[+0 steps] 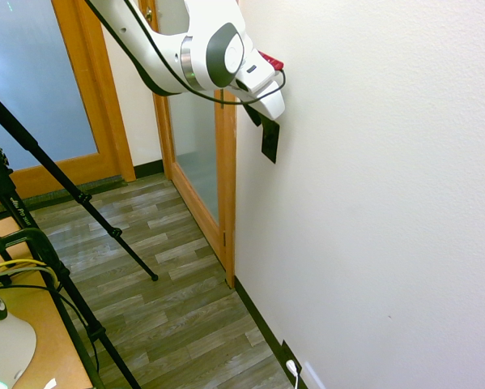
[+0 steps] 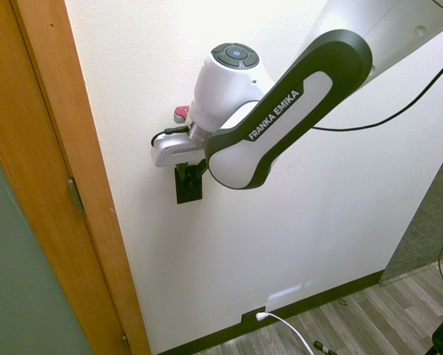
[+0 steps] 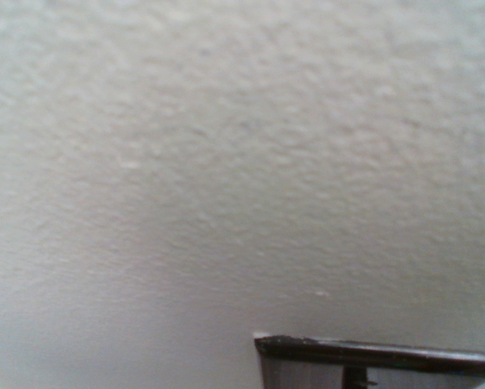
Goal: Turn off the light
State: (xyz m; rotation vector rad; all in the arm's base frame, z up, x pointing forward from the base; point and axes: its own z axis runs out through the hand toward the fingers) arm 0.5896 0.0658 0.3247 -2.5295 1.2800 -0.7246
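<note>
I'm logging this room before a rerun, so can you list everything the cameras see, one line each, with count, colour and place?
switch plate: one, dark brown-black, upright on the white wall beside the door frame, its top hidden by the gripper.
wall: one, white; it fills most of the wrist view.
door frames: two, orange wood, one at the wall's corner, with frosted glass panes beside it.
outlet plate: one, dark, low on the baseboard, with a white plug and cord.
floor: grey-brown wood-look planks.
baseboard: dark strip along the wall's foot.
arm: one, white and dark grey, lettered FRANKA EMIKA, reaching to the wall.
gripper: one, dark fingers at the switch plate; partly open.
</note>
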